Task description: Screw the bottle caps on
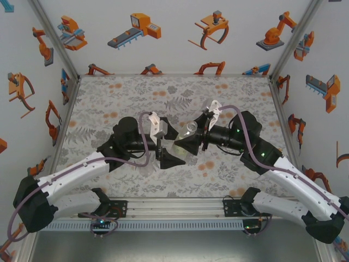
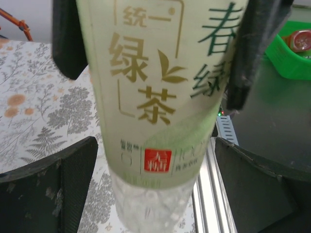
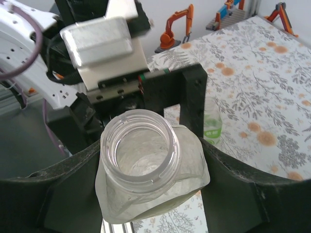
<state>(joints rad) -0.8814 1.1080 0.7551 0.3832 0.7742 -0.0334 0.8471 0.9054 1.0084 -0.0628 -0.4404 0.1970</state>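
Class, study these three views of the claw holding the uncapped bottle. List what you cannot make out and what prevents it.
Left wrist view: the bottle has its neck cut off by the top edge; its label's small print is blurred.
Right wrist view: the right claw hides the bottle's lower body; a second bottle is partly hidden behind the left claw.
Top external view: the arms cover the table beneath.
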